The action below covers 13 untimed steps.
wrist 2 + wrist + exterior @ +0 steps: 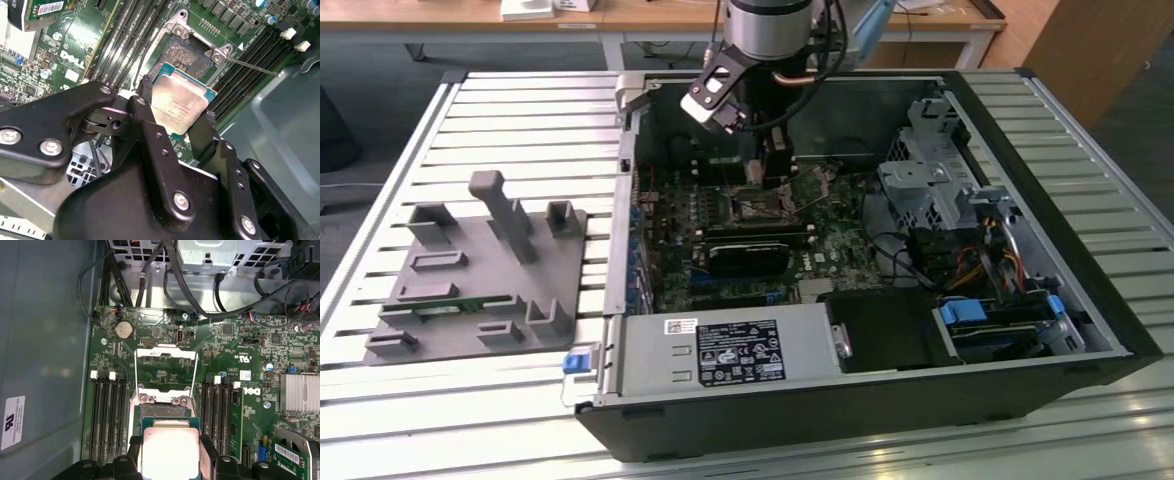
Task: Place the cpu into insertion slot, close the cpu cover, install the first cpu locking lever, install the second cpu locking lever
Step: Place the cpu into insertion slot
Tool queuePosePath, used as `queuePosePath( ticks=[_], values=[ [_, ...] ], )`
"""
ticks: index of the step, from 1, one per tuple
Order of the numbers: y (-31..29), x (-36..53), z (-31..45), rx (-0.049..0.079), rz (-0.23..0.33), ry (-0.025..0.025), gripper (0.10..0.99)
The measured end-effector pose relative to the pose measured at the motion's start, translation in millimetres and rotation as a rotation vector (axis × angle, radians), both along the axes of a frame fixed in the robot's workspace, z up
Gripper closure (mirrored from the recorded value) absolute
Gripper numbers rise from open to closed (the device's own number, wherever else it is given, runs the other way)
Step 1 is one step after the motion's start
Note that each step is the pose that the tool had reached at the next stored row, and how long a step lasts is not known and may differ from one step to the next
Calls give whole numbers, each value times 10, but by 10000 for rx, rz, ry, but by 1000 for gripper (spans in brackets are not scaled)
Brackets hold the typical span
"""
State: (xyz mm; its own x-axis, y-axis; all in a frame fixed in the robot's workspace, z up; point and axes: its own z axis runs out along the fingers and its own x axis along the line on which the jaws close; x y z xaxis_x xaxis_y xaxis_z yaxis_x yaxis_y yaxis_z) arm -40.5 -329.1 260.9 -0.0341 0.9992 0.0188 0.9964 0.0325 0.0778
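Chip (182, 97) is not in yet, by the look of it. The hand (176, 111) is clenched on it, one black finger on each of two opposite edges, with the dull silvery top facing up. It is held flat, low inside the open computer case (1067, 330) and right over the green board.

In the second wrist view the socket (192, 52) is bare. Its dark centre and metal rim show just past the far edge of the chip, so I'd say the chip hangs above and a little to one side of its seat. I cannot tell how high.

In the first wrist view the cover (166, 354) is swung open beyond its hinge screws, and the board shows through its big window. A thin metal lever (252, 66) sticks out sideways from the corner of the socket. It looks unhooked to me.

From the exterior view, the arm reaches down into the case, which sits on the slatted desk (520, 110), with the hand above the socket (758, 207). A grey holder block (480, 270) stands on the desk, well off to the exterior view's left.

So the chip has been picked up and brought over, but it is not yet seated. The cover is not shut, and as far as I can judge neither lever is fastened.
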Motion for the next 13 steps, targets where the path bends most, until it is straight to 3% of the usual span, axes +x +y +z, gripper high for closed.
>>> queuePosePath(
  ticks=[9, 13],
  values=[
    [1, 0, -53, 0, -10, 4, 549],
    [1, 0, -109, 0, -11, 7, 549]
  ],
)
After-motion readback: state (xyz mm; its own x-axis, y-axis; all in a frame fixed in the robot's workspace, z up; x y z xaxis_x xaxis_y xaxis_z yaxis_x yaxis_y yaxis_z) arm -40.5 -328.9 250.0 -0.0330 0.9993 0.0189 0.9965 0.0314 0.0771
